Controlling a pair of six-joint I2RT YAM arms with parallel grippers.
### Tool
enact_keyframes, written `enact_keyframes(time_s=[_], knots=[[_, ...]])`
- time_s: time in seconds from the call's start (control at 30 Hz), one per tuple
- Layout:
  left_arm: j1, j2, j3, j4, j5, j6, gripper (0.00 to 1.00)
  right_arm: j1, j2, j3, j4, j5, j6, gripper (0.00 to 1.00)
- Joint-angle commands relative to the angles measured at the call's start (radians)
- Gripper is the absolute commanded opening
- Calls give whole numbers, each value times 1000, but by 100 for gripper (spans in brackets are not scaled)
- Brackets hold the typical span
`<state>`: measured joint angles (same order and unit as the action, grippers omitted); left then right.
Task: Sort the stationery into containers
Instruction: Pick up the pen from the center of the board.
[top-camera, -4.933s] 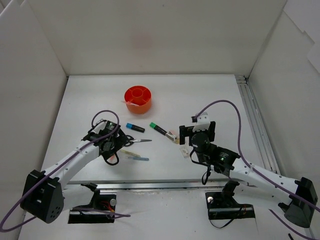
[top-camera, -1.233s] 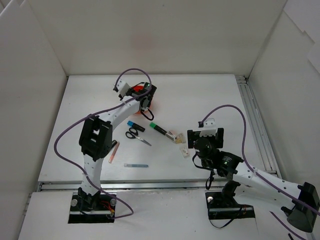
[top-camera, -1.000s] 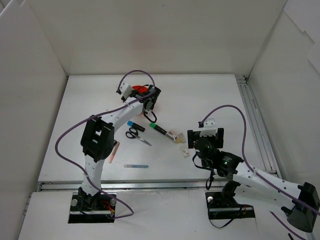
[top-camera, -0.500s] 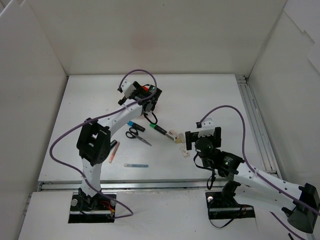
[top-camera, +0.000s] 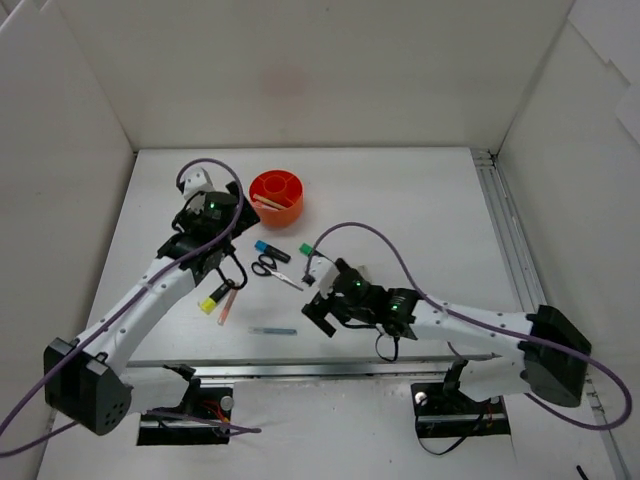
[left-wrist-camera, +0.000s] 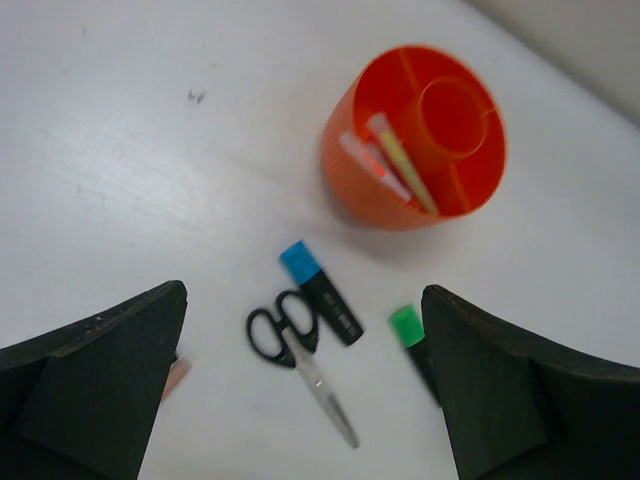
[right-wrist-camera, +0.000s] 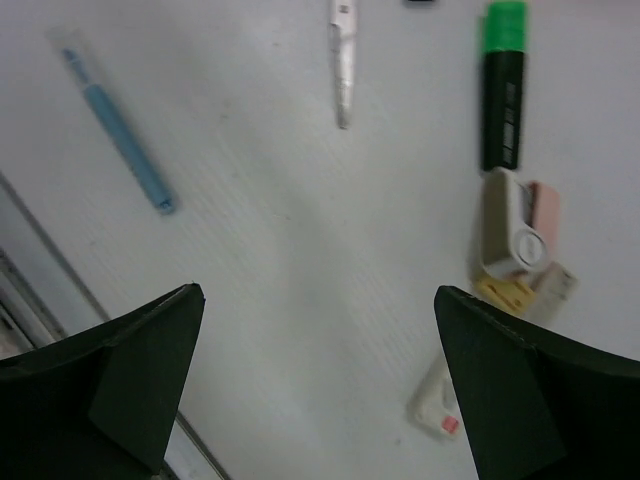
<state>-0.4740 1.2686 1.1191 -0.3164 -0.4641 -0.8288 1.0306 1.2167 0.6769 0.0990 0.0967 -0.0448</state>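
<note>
The orange organiser (top-camera: 290, 211) stands at the back centre with two thin pens in a ring compartment (left-wrist-camera: 392, 165). A blue highlighter (top-camera: 270, 252), black-handled scissors (top-camera: 272, 270) and a green highlighter (top-camera: 306, 249) lie in front of it. A yellow highlighter (top-camera: 210, 303), a pink pen (top-camera: 228, 303) and a blue pen (top-camera: 272, 330) lie nearer. My left gripper (top-camera: 222, 262) is open and empty, high up, just left of the organiser. My right gripper (top-camera: 322, 315) is open and empty over bare table, between the blue pen (right-wrist-camera: 115, 130) and the erasers (right-wrist-camera: 515, 235).
White walls enclose the table on three sides. A metal rail (top-camera: 510, 250) runs along the right edge. My right arm (top-camera: 440, 320) lies across the near middle of the table and hides the erasers from the top view.
My left gripper has pulled back from over the organiser to the left and nearer. My right arm has swung left across the table, and its gripper now hangs near the blue pen.
</note>
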Motion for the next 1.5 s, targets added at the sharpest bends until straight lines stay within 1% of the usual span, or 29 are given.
enact_keyframes(time_s=[0.0, 0.1, 0.17, 0.2, 0.27, 0.37, 0.47, 0.5, 0.53, 0.57, 0.67, 0.7, 0.77, 0.8, 0.83, 0.87, 0.9, 0.97, 1.0, 1.07, 1.1, 1.13, 1.3, 1.43, 1.47], knots=[[8, -137, -112, -68, 140, 54, 99, 51, 170, 145, 82, -187, -112, 98], [8, -279, -267, -139, 131, -7, 100, 121, 311, 236, 114, -196, -145, 98], [17, -377, -317, -173, 92, -35, 99, 146, 400, 301, 128, -201, -174, 98], [31, -402, -359, -206, 85, -64, 100, 169, 430, 321, 133, -203, -184, 98], [49, -472, -393, -231, 96, -76, 99, 184, 512, 386, 137, -203, -202, 98], [74, -537, -447, -260, 120, -96, 100, 215, 614, 475, 113, -233, -257, 98], [83, -570, -478, -283, 134, -121, 99, 218, 690, 530, 94, -215, -268, 95], [83, -577, -485, -297, 134, -124, 100, 217, 701, 536, 90, -210, -267, 92], [83, -583, -490, -305, 134, -133, 100, 217, 708, 538, 87, -210, -267, 83], [83, -594, -492, -314, 125, -142, 99, 217, 718, 536, 88, -210, -261, 81], [83, -607, -501, -325, 119, -144, 100, 217, 730, 521, 91, -215, -251, 80], [83, -609, -502, -322, 119, -141, 100, 218, 733, 515, 93, -213, -245, 75], [92, -609, -502, -322, 114, -136, 99, 214, 742, 503, 93, -209, -234, 63], [92, -607, -498, -325, 111, -136, 100, 215, 745, 500, 93, -200, -230, 47], [92, -606, -498, -325, 110, -136, 99, 215, 748, 497, 93, -187, -227, 39], [92, -601, -495, -326, 107, -136, 100, 215, 745, 489, 93, -167, -222, 34], [92, -603, -495, -328, 107, -135, 100, 215, 745, 486, 97, -157, -221, 25], [92, -597, -495, -325, 107, -133, 100, 214, 732, 469, 110, -132, -228, 18], [92, -595, -493, -322, 108, -132, 99, 215, 724, 464, 123, -130, -231, 13], [101, -588, -492, -325, 104, -128, 100, 212, 693, 435, 151, -138, -251, 9], [101, -586, -490, -332, 96, -128, 100, 212, 676, 423, 189, -144, -256, 3], [101, -581, -489, -337, 81, -130, 100, 212, 647, 402, 208, -153, -265, 0], [120, -584, -492, -339, 77, -127, 100, 168, 548, 360, 304, -198, -293, 0], [141, -566, -493, -303, 131, -80, 100, 73, 451, 357, 347, -271, -340, 0], [141, -560, -492, -288, 146, -67, 100, 31, 436, 358, 366, -285, -352, 0]])
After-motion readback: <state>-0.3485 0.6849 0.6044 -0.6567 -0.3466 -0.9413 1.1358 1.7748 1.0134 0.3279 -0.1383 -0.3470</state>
